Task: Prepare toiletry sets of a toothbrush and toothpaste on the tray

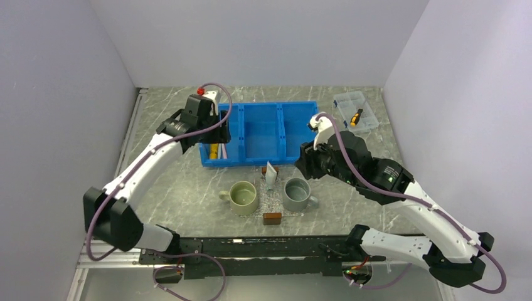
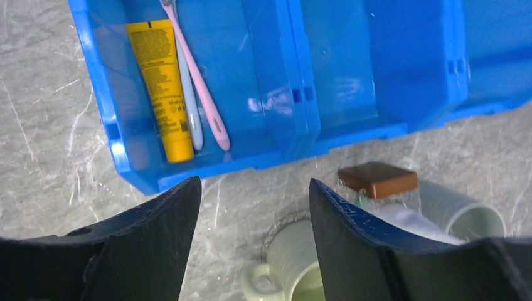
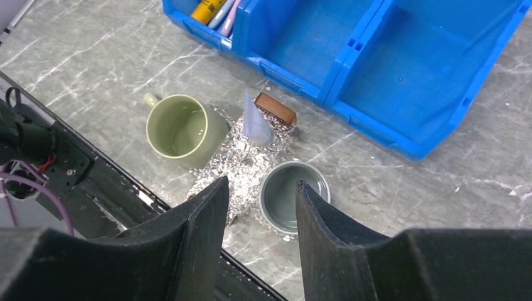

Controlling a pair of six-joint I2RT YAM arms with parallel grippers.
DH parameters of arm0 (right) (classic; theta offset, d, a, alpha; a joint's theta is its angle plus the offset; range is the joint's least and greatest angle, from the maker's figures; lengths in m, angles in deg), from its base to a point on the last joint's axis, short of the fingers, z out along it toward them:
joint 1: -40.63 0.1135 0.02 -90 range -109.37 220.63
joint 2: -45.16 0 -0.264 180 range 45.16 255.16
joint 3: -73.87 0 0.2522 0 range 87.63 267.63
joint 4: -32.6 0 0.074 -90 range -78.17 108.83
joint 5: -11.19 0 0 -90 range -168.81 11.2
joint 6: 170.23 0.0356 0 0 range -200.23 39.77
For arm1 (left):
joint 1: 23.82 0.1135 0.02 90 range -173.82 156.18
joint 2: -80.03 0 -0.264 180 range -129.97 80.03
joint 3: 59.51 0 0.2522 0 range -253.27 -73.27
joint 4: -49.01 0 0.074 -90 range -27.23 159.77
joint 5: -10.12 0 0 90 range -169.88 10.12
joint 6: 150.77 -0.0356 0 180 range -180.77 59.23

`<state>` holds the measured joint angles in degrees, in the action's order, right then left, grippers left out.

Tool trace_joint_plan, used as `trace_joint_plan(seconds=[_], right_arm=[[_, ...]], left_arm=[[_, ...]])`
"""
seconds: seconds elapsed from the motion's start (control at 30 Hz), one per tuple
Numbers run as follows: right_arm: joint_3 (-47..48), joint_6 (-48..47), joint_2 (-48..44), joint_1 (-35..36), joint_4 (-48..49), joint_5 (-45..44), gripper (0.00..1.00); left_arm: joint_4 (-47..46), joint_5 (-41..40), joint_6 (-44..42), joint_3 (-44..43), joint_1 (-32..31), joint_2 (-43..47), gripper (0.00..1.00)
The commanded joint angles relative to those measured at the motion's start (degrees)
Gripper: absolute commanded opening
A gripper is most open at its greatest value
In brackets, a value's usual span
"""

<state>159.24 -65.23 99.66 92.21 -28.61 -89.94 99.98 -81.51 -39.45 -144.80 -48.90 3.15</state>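
Observation:
The clear tray lies between two mugs, with a brown block at its near end. It shows crinkled in the right wrist view. A white toothpaste tube leans at its far end, also in the right wrist view. A pale blue toothbrush lies in the blue bin's left compartment, between a yellow tube and a pink toothbrush. My left gripper hangs open and empty over that compartment. My right gripper is open and empty above the grey mug.
The blue three-compartment bin stands behind the tray; its middle and right compartments look bare. A green mug stands left of the tray, a grey mug right. A clear lidded box sits at the back right.

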Motion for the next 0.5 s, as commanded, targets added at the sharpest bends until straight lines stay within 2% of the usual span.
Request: trace_joint_plan(seconds=[0.0,0.17,0.47], right_arm=[[-1.08,0.65,-2.26,0.14,1.84,1.59,0.45],[-3.10,0.54,-4.13,0.11,1.55,2.40,0.45],[-3.82,0.20,-6.58,0.11,0.13,3.31,0.45]], left_arm=[[-3.17,0.95,2.62,-5.04,2.28,-5.96,0.68],[-1.98,-1.97,2.78,-10.30,3.48,-14.87,0.63],[-0.08,-2.38,3.64,-18.43,5.21,-28.18,0.57]])
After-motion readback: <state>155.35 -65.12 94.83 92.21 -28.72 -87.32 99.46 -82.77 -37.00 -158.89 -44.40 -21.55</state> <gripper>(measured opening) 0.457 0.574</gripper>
